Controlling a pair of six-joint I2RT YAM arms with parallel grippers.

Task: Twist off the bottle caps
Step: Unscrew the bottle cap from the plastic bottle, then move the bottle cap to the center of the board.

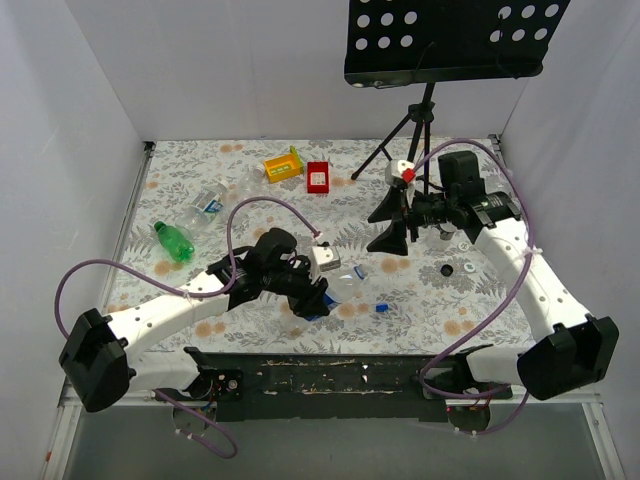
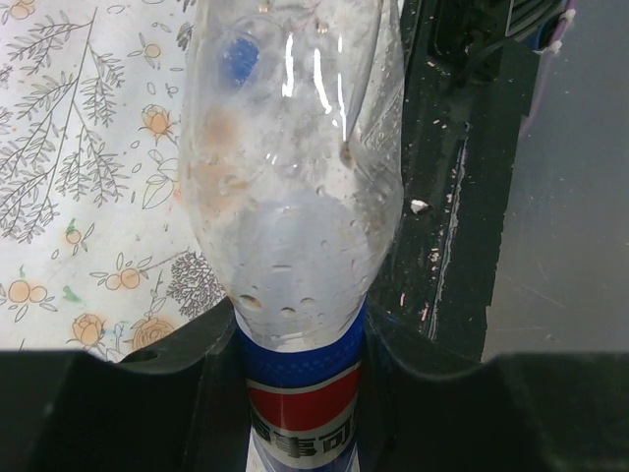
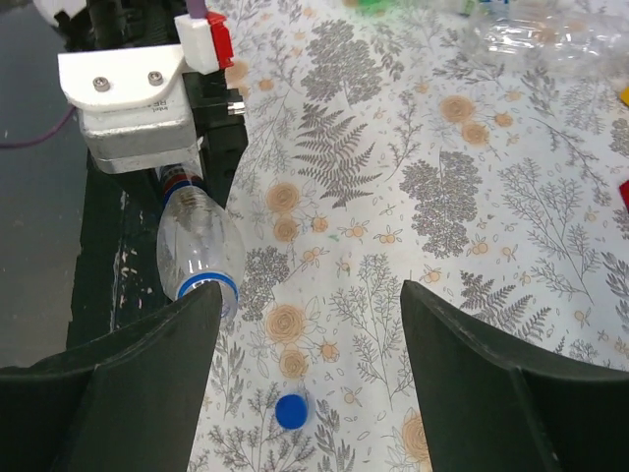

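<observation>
Left claw (image 2: 300, 329): pinching my Pepsi bottle (image 2: 295, 197).
Right claw (image 3: 310, 295): spread over bench (image 3: 511, 295).
Nearby: loose blue cap (image 3: 290, 411).
Top view alone: tripod (image 1: 425, 105) beside my right arm (image 1: 520, 265).

Lab test cell; white partition walls (image 1: 250, 70), tripod (image 1: 424, 110).

L arm (image 1: 170, 310) runs from near-left base toward table centre, wrist low. Left gripper (image 1: 316, 296) clamped on bottle (image 2: 295, 197) by its label. R arm (image 1: 530, 285) stretches to far right, wrist turned left. Right gripper (image 3: 310, 295) fingers spread wide, tilted nearly level.
</observation>
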